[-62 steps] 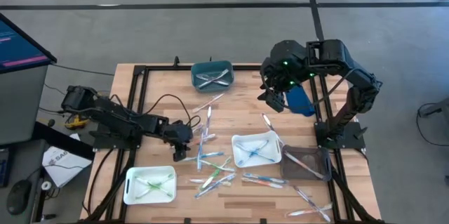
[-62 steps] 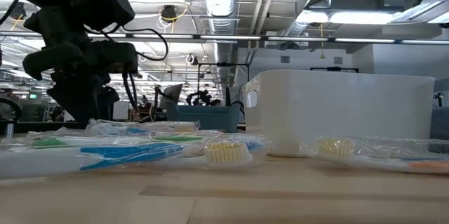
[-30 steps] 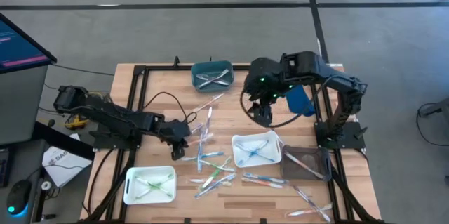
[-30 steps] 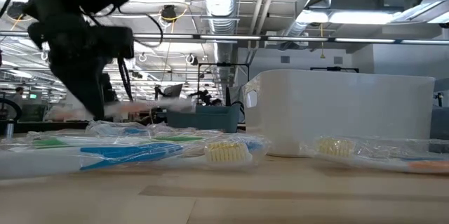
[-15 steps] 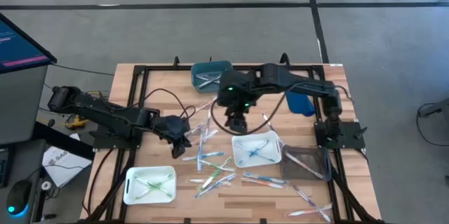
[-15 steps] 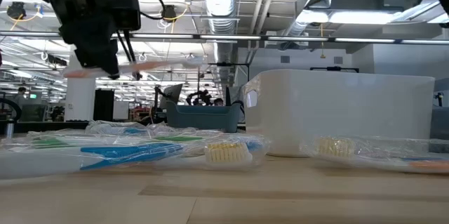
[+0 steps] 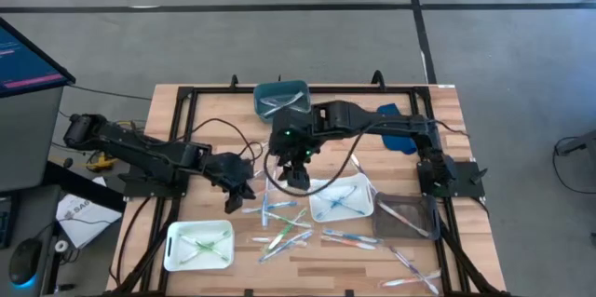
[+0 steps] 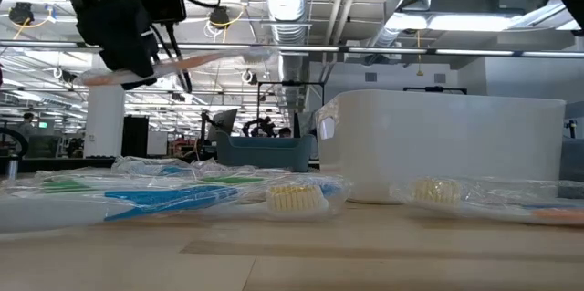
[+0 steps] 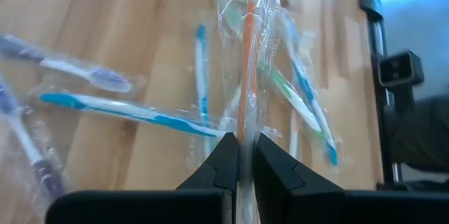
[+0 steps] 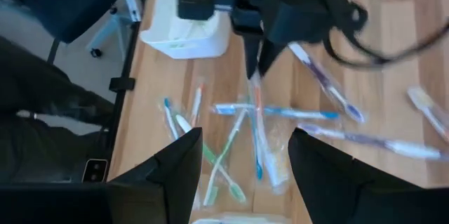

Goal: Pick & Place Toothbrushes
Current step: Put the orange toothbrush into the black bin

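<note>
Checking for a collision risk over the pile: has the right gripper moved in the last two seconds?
Yes. In the high view the right gripper has swung from beside the blue object leftward, past the teal tray, over the loose toothbrushes.

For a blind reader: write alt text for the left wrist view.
The left pincer is shut on a wrapped orange toothbrush, lifted above the wooden table. Below lie more wrapped toothbrushes, among them a blue one and a green one.
</note>
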